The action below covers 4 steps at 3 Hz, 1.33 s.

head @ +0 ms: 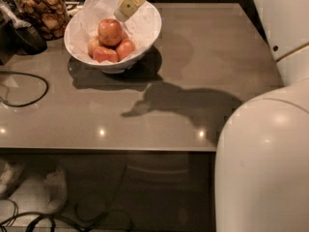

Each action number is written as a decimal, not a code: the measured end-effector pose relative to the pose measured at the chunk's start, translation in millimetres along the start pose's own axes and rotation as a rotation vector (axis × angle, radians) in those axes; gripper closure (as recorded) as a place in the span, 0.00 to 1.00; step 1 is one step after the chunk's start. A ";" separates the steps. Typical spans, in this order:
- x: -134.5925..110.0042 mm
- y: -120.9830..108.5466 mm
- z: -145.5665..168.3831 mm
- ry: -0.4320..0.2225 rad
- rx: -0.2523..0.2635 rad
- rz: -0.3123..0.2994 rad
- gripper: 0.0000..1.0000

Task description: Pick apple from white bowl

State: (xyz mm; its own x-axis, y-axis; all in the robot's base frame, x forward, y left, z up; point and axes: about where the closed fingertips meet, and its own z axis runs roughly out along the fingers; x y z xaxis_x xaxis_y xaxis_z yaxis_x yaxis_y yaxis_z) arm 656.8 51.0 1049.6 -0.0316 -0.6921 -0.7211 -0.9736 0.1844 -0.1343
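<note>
Camera view places the apple [110, 32] atop paler apples [105, 53] in the white bowl [150, 30], far left on the table [203, 81]. The gripper [121, 14] hangs just beyond its far-right side, and whether it is spread or closed cannot be told. The apple is judged firm, smooth-skinned and moderately heavy, and is best gripped across its widest girth.

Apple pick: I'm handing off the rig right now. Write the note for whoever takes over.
Gripper: hovers over the far side of the bowl, just above and right of the apple; it looks clear of it.
Apple: in the bowl, on top of three other apples.
Bowl: far left part of the table, beside a jar.
Done: approach to the bowl.
Left: lower onto the apple, grasp it, lift it out.
</note>
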 end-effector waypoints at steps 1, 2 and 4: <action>-7.7 -25.3 41.7 -0.023 0.000 0.037 0.00; -6.6 -25.4 43.9 -0.034 -0.004 0.040 0.00; 2.5 -37.7 100.0 -0.092 -0.011 0.211 0.00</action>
State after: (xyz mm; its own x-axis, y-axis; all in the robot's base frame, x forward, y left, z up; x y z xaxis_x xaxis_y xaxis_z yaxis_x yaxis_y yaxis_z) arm 716.0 112.1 984.9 -0.2150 -0.5723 -0.7913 -0.9499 0.3107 0.0334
